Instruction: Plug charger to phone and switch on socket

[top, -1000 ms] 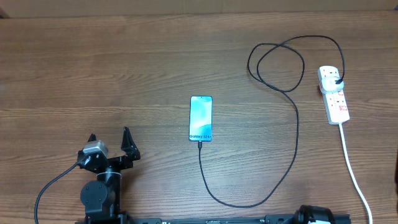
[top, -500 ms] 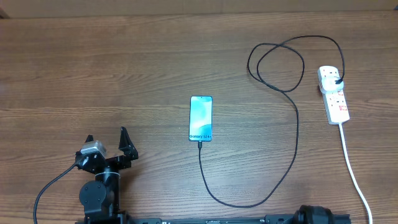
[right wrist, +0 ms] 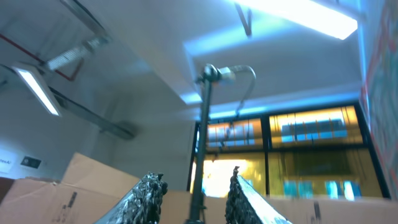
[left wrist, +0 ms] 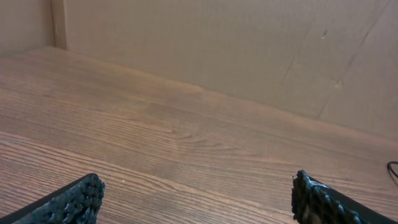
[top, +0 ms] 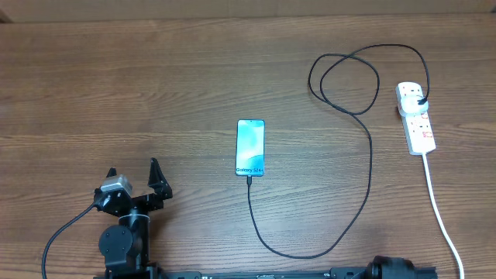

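1. At the near left, the left gripper [top: 134, 170], black with two ridged fingers, is standing wide open above the brown wood-grain table [top: 116, 77] and gripping nothing. Its wrist camera is showing bare tabletop between the fingertips [left wrist: 81, 196] and a tan cardboard wall [left wrist: 217, 43] beyond
2. In the middle, the slim rectangular phone [top: 250, 147] is lying flat with its light blue screen glowing upward, well apart from both arms
3. The long thin black charger cable [top: 370, 170] is meeting the phone's near short edge with its small tip. From there it is curving down towards the table's near edge, climbing on the right, and making a loose loop at the far right before ending in a black plug [top: 421, 99]
4. The right gripper [right wrist: 194, 193] is pointing up at a ceiling with strip lights, its dark fingers sitting partly apart and holding nothing
5. At the far right, the white elongated power strip [top: 416, 124] is lying flat with the plug sitting in its far end. Its red switches are showing too small to tell their position, and its thicker white lead [top: 438, 209] is trailing towards the near edge
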`<control>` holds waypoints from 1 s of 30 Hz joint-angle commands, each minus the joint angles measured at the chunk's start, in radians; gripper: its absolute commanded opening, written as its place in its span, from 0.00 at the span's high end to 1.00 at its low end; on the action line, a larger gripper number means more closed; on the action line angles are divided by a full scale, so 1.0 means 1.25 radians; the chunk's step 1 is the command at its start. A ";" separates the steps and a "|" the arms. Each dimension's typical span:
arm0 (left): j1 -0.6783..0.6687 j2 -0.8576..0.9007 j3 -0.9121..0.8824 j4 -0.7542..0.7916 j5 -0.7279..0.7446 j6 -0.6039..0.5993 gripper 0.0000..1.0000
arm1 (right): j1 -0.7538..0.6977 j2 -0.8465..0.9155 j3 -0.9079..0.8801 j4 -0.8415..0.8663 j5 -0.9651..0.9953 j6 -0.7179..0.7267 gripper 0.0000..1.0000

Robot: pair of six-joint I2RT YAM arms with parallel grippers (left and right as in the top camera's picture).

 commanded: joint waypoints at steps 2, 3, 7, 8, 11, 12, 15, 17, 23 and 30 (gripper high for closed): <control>0.008 -0.008 -0.003 0.000 -0.002 0.017 0.00 | 0.004 -0.065 -0.003 0.020 0.046 -0.005 0.64; 0.008 -0.008 -0.003 0.000 -0.002 0.017 0.00 | 0.004 -0.076 -0.004 0.026 0.056 -0.005 0.64; 0.009 -0.007 -0.003 0.001 -0.023 0.018 0.00 | 0.002 -0.103 -0.003 0.056 0.073 -0.004 0.60; 0.009 -0.007 -0.003 0.001 -0.021 0.018 0.00 | 0.001 -0.105 -0.003 0.061 0.073 -0.004 0.57; 0.009 -0.007 -0.003 0.001 -0.021 0.052 0.00 | -0.004 -0.105 -0.004 0.068 0.073 -0.004 0.49; 0.009 -0.007 -0.003 0.001 -0.016 0.085 0.00 | -0.006 -0.105 -0.004 0.067 0.073 -0.004 0.49; 0.008 -0.007 -0.003 0.000 -0.005 0.150 0.00 | -0.008 -0.105 -0.005 0.065 0.073 -0.004 0.48; 0.008 -0.007 -0.003 0.000 -0.005 0.150 0.01 | -0.008 -0.106 -0.005 0.062 0.073 -0.004 0.47; 0.008 -0.007 -0.003 0.000 -0.005 0.150 0.00 | -0.020 -0.117 -0.005 0.063 0.079 -0.005 0.46; 0.008 -0.007 -0.003 0.001 -0.014 0.150 0.00 | -0.047 -0.126 -0.014 0.055 0.102 -0.004 0.46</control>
